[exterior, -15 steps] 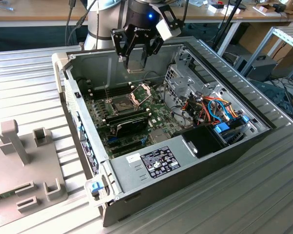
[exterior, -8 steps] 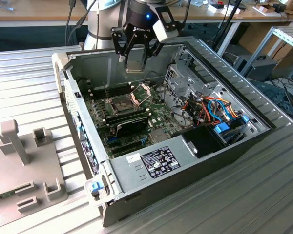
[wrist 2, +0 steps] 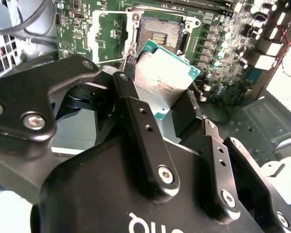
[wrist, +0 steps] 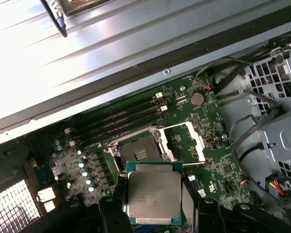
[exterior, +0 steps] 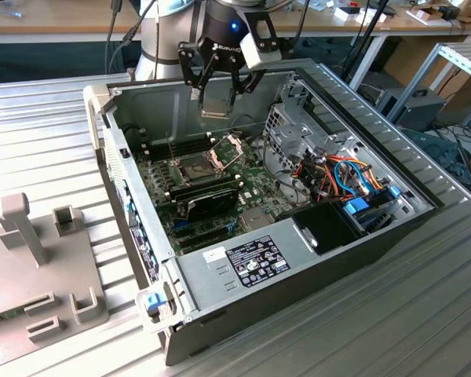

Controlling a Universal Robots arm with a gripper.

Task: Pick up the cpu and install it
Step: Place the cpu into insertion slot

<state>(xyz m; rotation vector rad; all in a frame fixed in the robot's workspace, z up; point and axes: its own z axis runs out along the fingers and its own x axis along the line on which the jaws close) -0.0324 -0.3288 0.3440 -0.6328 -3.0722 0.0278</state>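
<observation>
- Black pincer is closed on the cpu. Its fingers press two opposite edges, nothing else in the grip.
- Cpu looks flat and square: dull silver-grey metal lid w/ a thin green board rim round it, a bit scuffed on top.
- Cpu is held in the air over the rear part of the motherboard, clear of it, tilted in the exterior view.
- Just beyond the cpu in the first wrist view is the dark square socket, uncovered, w/ its hinged metal frame swung open beside it.
- Long black memory sticks lie in a row next to the socket.
- All this sits inside the open grey computer case, which lies flat on the ribbed metal tabletop.
</observation>
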